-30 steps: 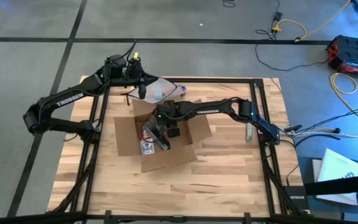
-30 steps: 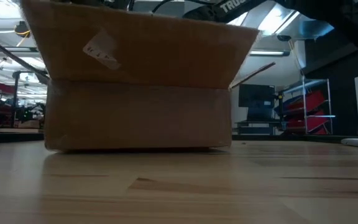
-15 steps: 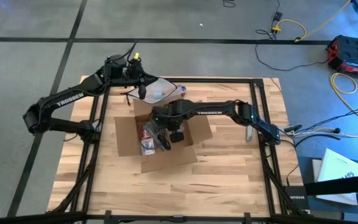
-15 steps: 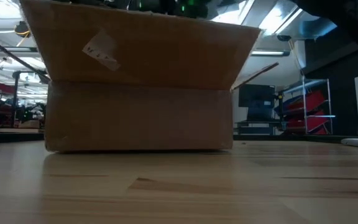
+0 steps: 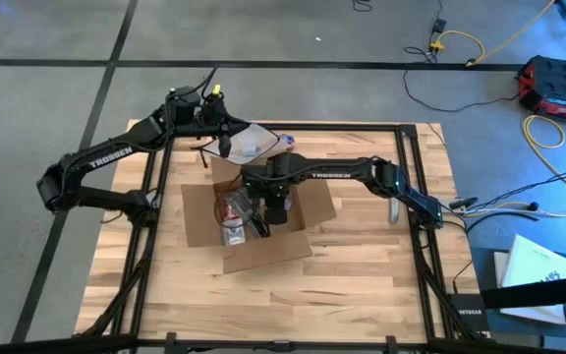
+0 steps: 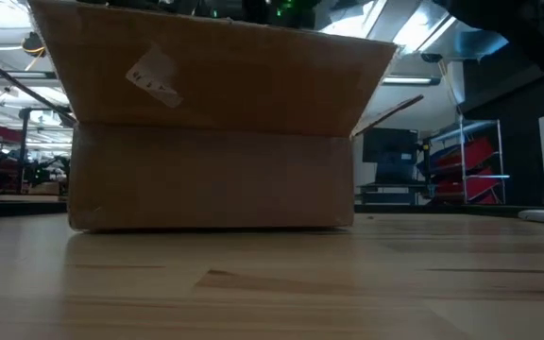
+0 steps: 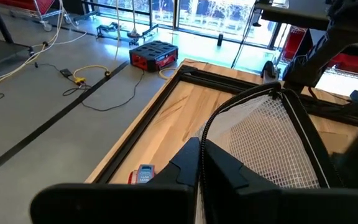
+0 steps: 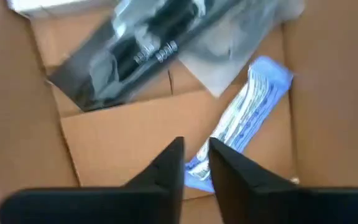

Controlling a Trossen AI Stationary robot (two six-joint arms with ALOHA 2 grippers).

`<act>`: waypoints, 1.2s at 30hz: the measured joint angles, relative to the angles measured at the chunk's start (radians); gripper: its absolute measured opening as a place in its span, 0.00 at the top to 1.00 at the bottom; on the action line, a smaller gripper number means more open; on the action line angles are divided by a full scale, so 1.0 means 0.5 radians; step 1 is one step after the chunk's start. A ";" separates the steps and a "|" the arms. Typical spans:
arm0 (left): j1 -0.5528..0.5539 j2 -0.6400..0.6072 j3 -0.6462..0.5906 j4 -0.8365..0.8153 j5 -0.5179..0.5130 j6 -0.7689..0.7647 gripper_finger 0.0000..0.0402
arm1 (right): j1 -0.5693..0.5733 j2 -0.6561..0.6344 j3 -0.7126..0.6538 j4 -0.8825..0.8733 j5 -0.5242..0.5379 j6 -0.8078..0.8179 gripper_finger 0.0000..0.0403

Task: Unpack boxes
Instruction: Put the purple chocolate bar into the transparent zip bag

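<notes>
1. Right gripper (image 8: pixel 196 163) hung inside the brown box (image 5: pixel 197 214), fingers nearly together, holding nothing.
2. Just past its tips lay a blue-and-white packet (image 8: pixel 244 121) and a clear bag (image 8: pixel 148 43).
3. Left gripper (image 7: pixel 201 163) was clenched, beyond the box, over the counter (image 5: pixel 362 285).

The white word "TROSSEN" stood along the left arm (image 5: pixel 104 157) in the high view. White lettering at the lower right edge of the frame (image 5: pixel 468 317) read roughly "NETGEAR", too small to confirm. A pale label on the box (image 6: pixel 154 77) flap in the low view and print on a blue packet (image 8: pixel 241 124) were illegible.
</notes>
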 joint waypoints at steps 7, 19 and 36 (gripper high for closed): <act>0.000 0.000 0.000 -0.065 -0.002 0.032 1.00 | -0.098 0.000 -0.110 0.145 -0.058 0.179 0.45; 0.000 0.000 -0.001 -0.069 -0.003 0.045 1.00 | -0.112 -0.015 -0.520 0.427 0.001 0.401 0.37; 0.000 0.000 -0.001 -0.068 -0.002 0.063 1.00 | -0.108 -0.057 -0.540 0.310 0.028 0.529 0.80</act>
